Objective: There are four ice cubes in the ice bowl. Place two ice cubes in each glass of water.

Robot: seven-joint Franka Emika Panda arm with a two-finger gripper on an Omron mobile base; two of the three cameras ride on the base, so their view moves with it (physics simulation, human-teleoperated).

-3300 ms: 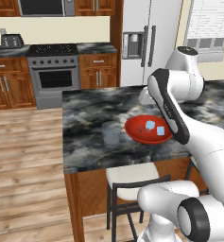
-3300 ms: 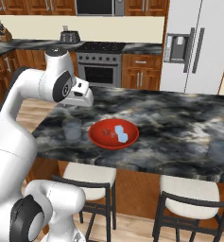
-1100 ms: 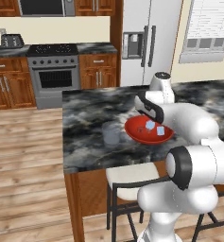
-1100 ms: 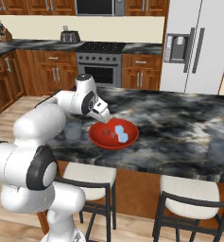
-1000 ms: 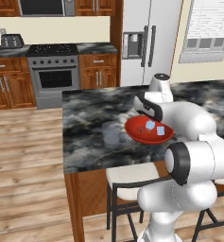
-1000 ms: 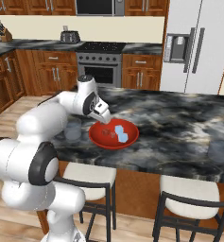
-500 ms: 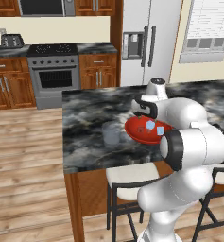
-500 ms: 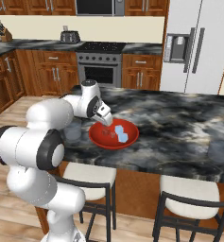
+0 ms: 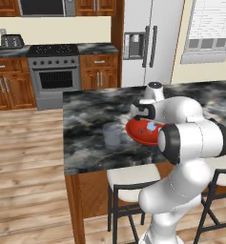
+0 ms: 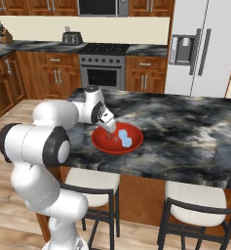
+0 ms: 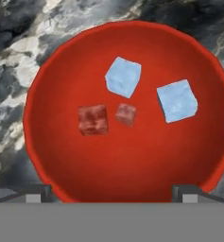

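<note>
Above the ice bowl [image 11: 47,156], which sat on the dark marbled counter [image 10: 185,127] near its front edge, the hand [image 10: 110,126] hung with its jaws spread wide and nothing between them. Inside the ice bowl lay four ice cubes: two pale blue ones [image 11: 124,76] side by side, and two smaller ones [image 11: 93,119] that appeared red, close together beside them near the bowl's centre. Just beside the ice bowl, on the side towards the stove [image 9: 53,76], stood one glass of water [image 9: 112,134]. Below the ice bowl, at the counter's front, stood a stool [image 10: 92,181].
</note>
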